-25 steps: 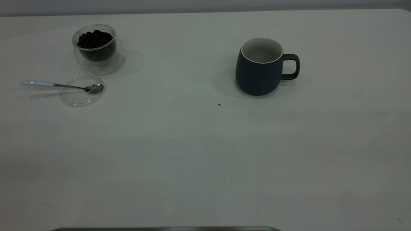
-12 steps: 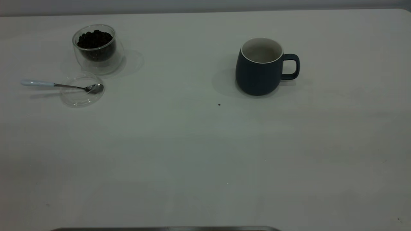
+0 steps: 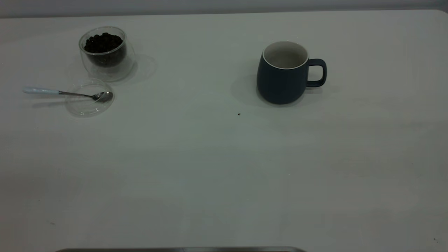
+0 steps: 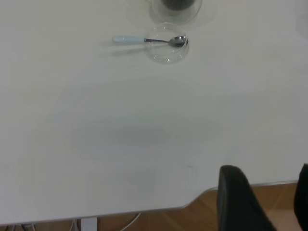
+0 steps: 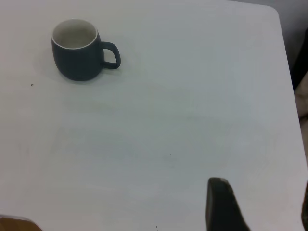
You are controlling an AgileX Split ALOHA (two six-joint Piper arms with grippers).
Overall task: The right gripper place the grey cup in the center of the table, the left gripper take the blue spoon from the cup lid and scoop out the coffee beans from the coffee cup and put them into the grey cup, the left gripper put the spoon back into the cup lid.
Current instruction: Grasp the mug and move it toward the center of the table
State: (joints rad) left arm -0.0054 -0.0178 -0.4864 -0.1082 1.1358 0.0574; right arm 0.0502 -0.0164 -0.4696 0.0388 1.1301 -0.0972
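The grey cup (image 3: pixel 285 73) stands upright right of the middle of the table (image 3: pixel 210 168), handle to the right; the right wrist view shows its empty white inside (image 5: pixel 77 50). At the far left the coffee cup (image 3: pixel 105 52) holds coffee beans (image 3: pixel 103 42). In front of it lies the cup lid (image 3: pixel 89 101) with the blue spoon (image 3: pixel 42 91) across it, bowl in the lid, handle pointing left. The left gripper (image 4: pixel 269 197) is open over the table's near edge, far from the spoon (image 4: pixel 144 40). The right gripper (image 5: pixel 262 204) is open, well away from the cup. Neither gripper shows in the exterior view.
A small dark speck (image 3: pixel 239 113) lies on the table in front of the grey cup. A dark strip (image 3: pixel 182 249) runs along the near edge. Beyond the table edge the left wrist view shows wooden floor (image 4: pixel 159 219). The table's rounded corner (image 5: pixel 274 9) is behind the right gripper's side.
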